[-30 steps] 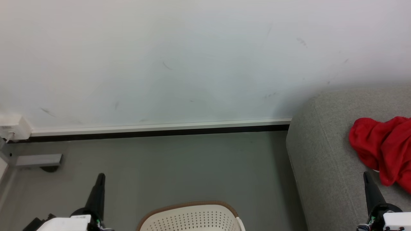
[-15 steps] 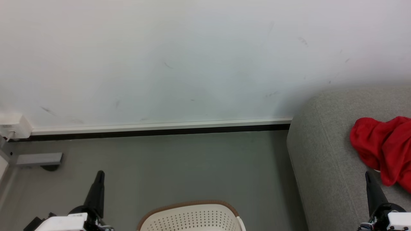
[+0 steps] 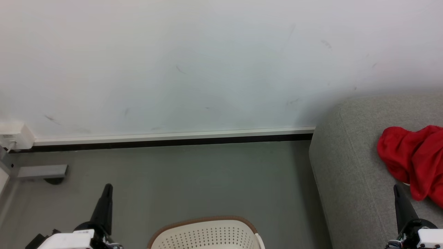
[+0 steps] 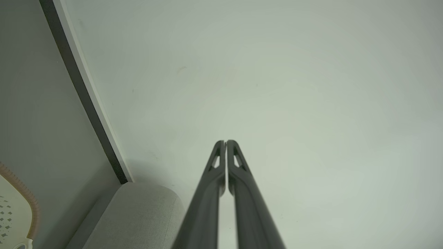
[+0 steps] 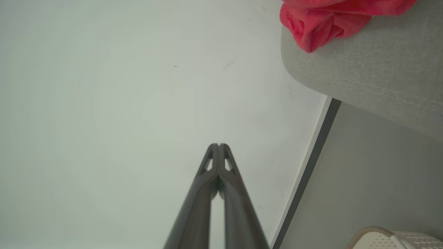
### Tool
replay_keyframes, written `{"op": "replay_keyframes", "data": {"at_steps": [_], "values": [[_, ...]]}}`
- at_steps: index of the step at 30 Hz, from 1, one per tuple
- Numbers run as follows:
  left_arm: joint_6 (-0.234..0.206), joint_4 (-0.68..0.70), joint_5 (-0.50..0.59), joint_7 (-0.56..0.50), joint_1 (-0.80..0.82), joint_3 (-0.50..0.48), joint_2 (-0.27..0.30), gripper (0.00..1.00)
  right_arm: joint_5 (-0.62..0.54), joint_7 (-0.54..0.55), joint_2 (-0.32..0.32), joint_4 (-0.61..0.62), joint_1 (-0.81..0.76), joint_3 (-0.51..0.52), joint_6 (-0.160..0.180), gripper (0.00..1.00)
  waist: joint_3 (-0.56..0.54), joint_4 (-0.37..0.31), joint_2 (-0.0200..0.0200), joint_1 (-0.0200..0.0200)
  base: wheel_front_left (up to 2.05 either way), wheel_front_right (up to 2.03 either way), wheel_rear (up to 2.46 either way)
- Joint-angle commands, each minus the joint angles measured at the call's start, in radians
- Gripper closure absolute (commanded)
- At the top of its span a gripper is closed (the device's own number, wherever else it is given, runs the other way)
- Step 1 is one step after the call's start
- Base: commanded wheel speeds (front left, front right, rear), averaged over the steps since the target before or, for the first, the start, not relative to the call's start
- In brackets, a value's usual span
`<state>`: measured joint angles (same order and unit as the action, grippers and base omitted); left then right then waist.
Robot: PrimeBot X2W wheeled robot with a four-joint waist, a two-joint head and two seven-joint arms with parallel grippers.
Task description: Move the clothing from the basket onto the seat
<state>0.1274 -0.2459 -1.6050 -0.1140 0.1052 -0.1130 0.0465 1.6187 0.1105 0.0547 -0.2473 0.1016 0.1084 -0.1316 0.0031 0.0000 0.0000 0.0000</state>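
Both grippers are fully closed and empty. The left gripper (image 3: 108, 188) stands at the near left above bare floor, its two dark fingers pressed together into one point and touching nothing. The right gripper (image 3: 397, 188) stands at the near right above the seat, its fingers also pressed tip to tip with nothing between them. In each wrist view the joined fingers point at the plain wall. That pale wall (image 3: 207, 62), marked with a few faint scuffs, takes up the far half of the scene. The grey floor (image 3: 207, 180) runs from it toward the robot. On the right stands the seat (image 3: 349, 166), grey and fabric-covered, with a rounded corner and a stitched seam, its far end close against the wall. At the near middle is the basket (image 3: 207, 237), cream-white with rows of small holes and a brown rim; its far end is what shows, resting on the floor between the two grippers and just left of the seat. The clothing (image 3: 412, 159), a crumpled red heap, lies on top of the seat at the right edge, well apart from the basket and near the right gripper's tip without touching it. A white and black skirting strip (image 3: 173, 136) lines the foot of the wall, and a small white box (image 3: 14, 136) sits at its far left end.
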Motion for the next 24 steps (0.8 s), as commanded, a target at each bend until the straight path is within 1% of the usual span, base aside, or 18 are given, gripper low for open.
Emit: {"op": "replay_keyframes", "data": {"at_steps": [1, 24], "values": [[0.007, 0.0, -0.014, -0.004, 0.009, -0.003, 0.007, 1.0, -0.003, 0.002, -0.002, 0.005, 0.012, 0.005, 0.002, 1.0, 0.0, 0.0, 0.0, 0.0, 0.0, 0.0, 0.0], [0.007, 0.0, -0.014, -0.004, 0.009, -0.003, 0.007, 1.0, -0.006, 0.003, -0.004, 0.005, 0.012, 0.007, 0.002, 1.0, 0.0, 0.0, 0.0, 0.0, 0.0, 0.0, 0.0]]}}
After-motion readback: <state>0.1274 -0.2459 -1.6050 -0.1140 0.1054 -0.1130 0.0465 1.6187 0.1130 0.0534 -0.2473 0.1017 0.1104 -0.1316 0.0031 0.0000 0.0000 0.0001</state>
